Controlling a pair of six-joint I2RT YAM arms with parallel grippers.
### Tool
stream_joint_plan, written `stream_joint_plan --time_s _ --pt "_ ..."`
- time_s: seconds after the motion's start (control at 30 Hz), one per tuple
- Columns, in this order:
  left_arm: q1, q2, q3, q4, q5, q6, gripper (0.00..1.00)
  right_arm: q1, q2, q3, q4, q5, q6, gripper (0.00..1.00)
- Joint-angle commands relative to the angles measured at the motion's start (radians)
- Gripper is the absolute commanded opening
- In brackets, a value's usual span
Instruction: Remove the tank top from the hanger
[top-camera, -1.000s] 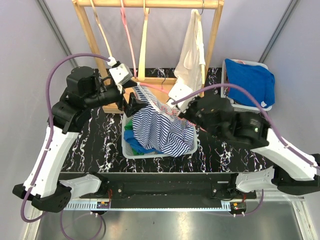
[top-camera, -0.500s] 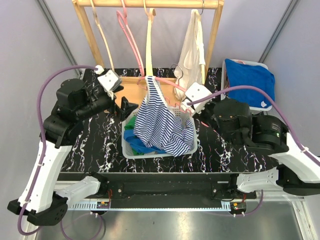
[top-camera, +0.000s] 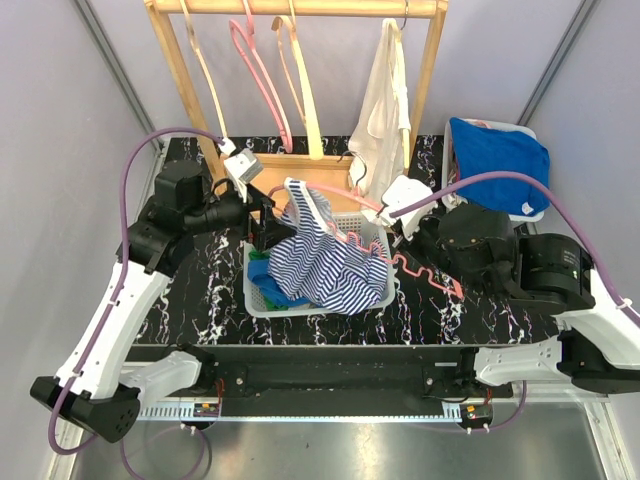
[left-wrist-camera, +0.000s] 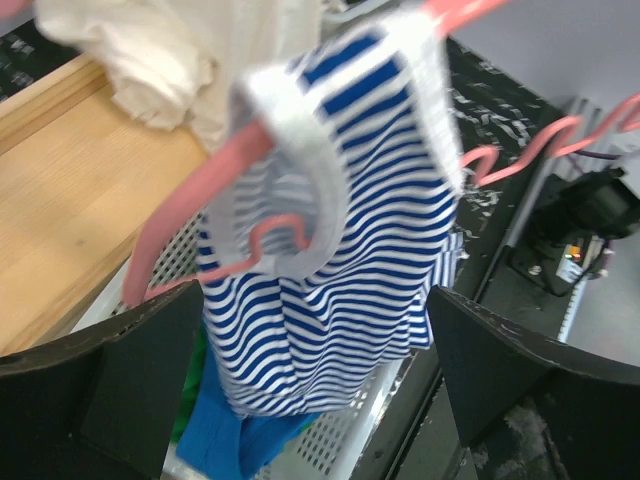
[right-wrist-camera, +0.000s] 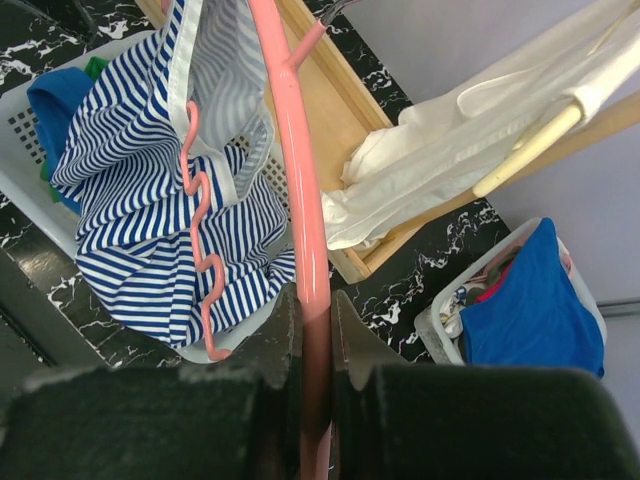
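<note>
The right gripper (right-wrist-camera: 315, 310) is squeezed tight on the pink hanger (right-wrist-camera: 285, 130). The striped tank top (right-wrist-camera: 130, 200) hangs on it, ahead and to the left, with its bottom in the white basket (top-camera: 255, 300). The left gripper (left-wrist-camera: 312, 310) is wide open and holds nothing. The tank top is right in front of it.

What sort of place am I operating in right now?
Probably a staged laundry test cell, not a home: a wooden clothes rack with a white garment hanging, a white laundry basket on a marble-patterned table, and plain grey walls around.
</note>
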Motion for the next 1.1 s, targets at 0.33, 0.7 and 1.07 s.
stream_joint_plan --time_s 0.33,0.7,1.07 --pt "-0.012 0.029 0.011 0.147 0.175 -0.081 0.99 0.007 0.013 -0.029 0.092 -0.067 0.014 0.00" --pt "-0.012 0.045 0.006 0.159 0.168 -0.054 0.57 0.007 0.007 0.024 0.096 -0.093 0.012 0.00" --pt "-0.003 0.059 0.049 0.167 0.202 -0.065 0.00 0.008 -0.001 -0.015 0.116 -0.111 0.015 0.00"
